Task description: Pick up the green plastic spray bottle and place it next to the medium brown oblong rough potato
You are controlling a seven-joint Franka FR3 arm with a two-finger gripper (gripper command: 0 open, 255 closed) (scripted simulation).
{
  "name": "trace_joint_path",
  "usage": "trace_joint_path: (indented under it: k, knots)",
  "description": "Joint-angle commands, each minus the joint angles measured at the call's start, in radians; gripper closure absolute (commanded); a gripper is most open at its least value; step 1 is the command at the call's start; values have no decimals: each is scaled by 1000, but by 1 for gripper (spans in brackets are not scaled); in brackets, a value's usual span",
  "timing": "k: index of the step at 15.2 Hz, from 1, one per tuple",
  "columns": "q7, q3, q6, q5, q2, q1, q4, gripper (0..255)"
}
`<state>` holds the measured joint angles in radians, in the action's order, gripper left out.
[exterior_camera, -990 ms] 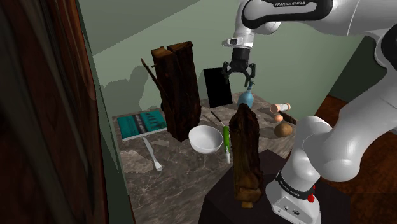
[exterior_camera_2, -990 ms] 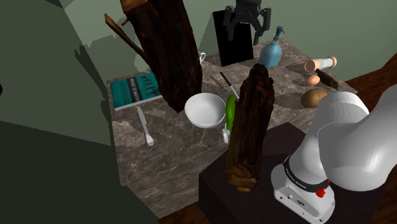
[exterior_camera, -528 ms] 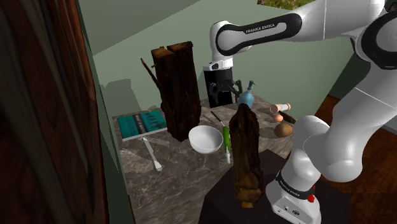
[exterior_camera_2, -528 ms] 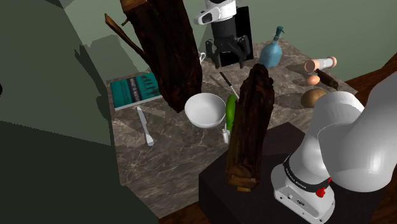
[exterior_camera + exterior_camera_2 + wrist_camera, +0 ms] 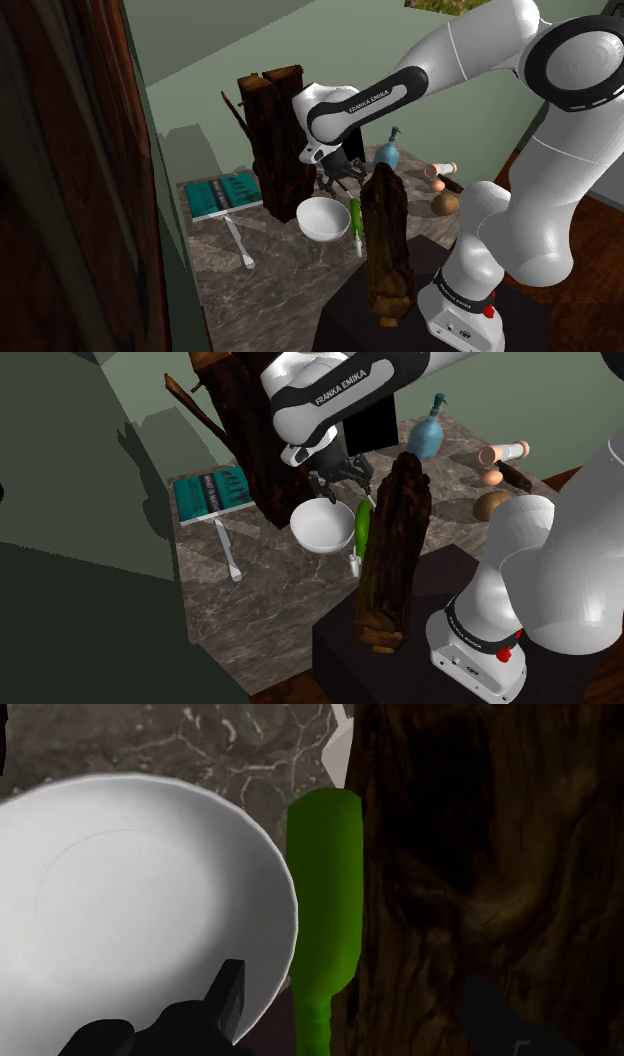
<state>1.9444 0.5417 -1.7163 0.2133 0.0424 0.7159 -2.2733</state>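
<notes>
Progress is basically nil: the green spray bottle (image 5: 354,218) lies on the bench (image 5: 270,285), squeezed between the white bowl (image 5: 318,216) and a dark log (image 5: 388,240), well apart from the potato (image 5: 446,203). The gripper (image 5: 338,176) hovers above it, fingers spread wide and holding nothing. Grab, lift and carry-over are all not yet done.

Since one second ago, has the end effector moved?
Yes. In the shoulder view the end effector went down-left, from the teal bottle to above the white bowl.
</notes>
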Motion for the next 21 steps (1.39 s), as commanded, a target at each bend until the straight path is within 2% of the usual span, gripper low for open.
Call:
trace_joint_path:
  k: [1,8,16,17,21]
  knots:
    - [6,-6,-36,18,-23,6,-35,0]
    - [1,5,-123,33,-26,-4,-119,0]
    - [1,5,-123,33,-26,-4,-119,0]
    - [1,5,-123,33,-26,-4,-119,255]
    - [1,5,-123,33,-26,-4,-119,255]
